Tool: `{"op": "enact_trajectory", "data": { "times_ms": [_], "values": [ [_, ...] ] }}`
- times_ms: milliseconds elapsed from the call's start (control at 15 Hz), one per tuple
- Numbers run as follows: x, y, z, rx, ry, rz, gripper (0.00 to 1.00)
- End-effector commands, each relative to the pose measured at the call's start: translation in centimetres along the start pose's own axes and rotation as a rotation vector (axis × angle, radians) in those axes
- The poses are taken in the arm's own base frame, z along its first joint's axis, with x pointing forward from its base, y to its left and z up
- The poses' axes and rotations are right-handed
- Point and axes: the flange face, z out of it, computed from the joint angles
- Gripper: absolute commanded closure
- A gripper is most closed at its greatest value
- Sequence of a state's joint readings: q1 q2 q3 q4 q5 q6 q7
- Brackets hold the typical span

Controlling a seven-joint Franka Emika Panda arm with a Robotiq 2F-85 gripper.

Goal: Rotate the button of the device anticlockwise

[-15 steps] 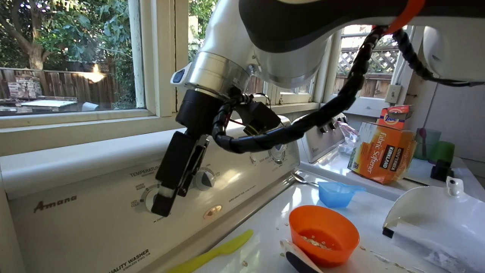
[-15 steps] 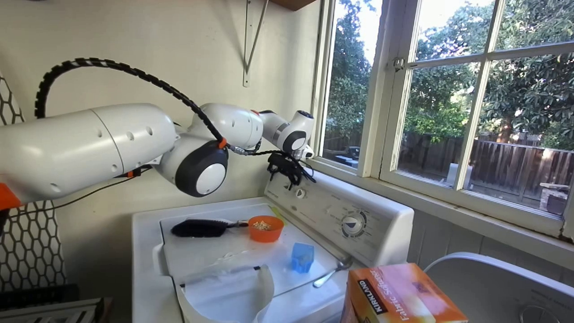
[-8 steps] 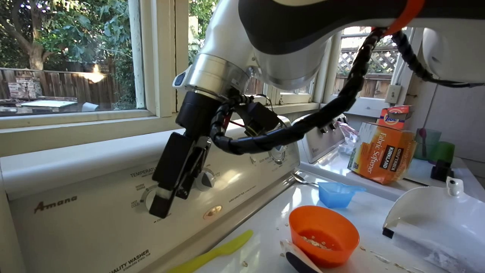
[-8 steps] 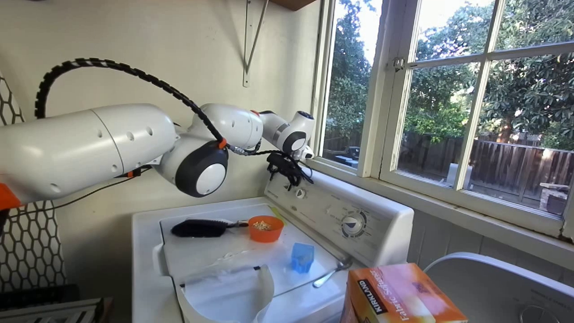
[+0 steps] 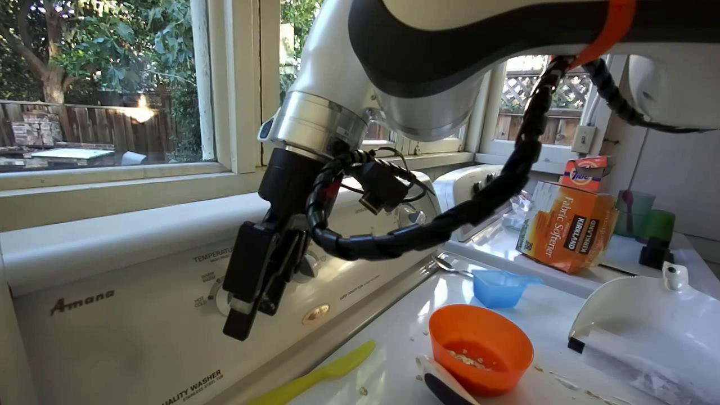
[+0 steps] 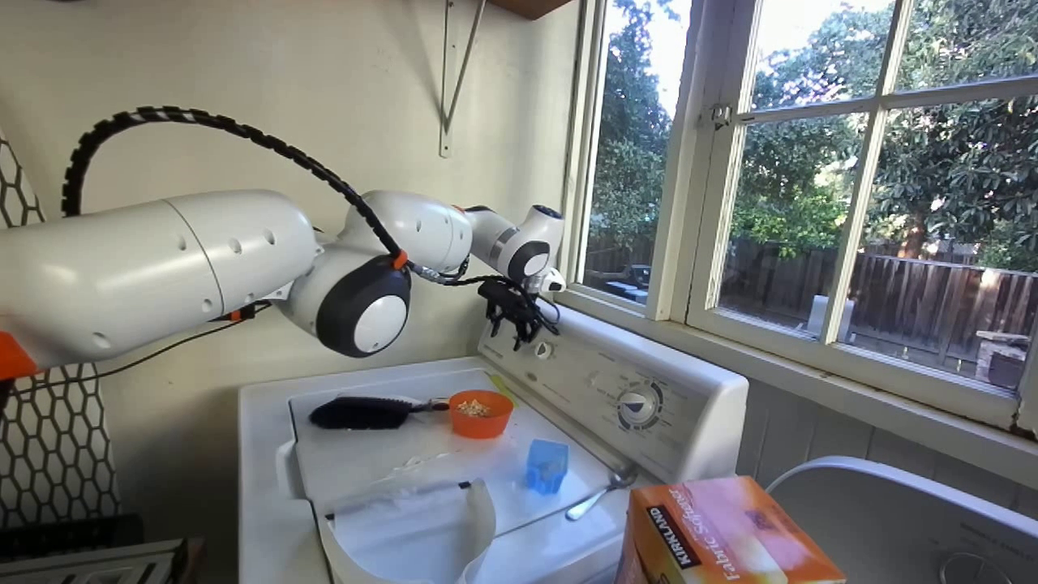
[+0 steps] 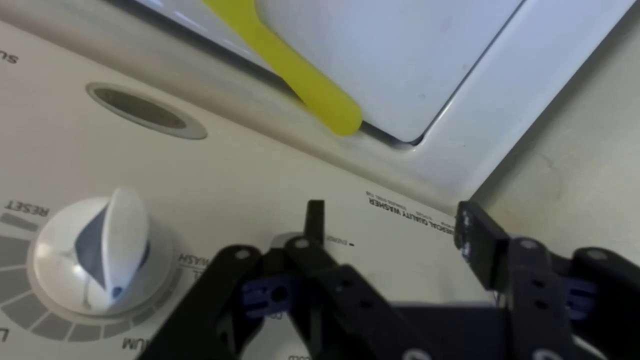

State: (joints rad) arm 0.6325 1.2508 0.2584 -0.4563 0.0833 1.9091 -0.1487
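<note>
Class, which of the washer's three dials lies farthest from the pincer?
The end dial, nearest the spoon; the middle dial and temperature dial both sit closer to the pincer.

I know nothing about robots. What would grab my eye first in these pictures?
First, the big white-and-black robot arm, stretched over a washer with its open end effector in front of the control panel. Then the bright orange bowl on the washer's lid, holding pale flakes. The orange fabric softener box also stands out, in the foreground of an exterior view.
</note>
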Motion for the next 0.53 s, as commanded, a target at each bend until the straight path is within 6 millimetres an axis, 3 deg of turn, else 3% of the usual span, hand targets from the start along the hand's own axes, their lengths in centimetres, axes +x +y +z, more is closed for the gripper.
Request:
{"op": "enact_trajectory", "data": {
  "times_ms": [0, 267, 467],
  "values": [
    [0.37, -0.37, 0.37, -0.031, 0.037, 0.030, 0.17],
    [0.70, -0.75, 0.29, -0.053, 0.067, 0.033, 0.06],
    [0.79, -0.89, 0.28, -0.066, 0.073, 0.039, 0.16]
  ]
}}
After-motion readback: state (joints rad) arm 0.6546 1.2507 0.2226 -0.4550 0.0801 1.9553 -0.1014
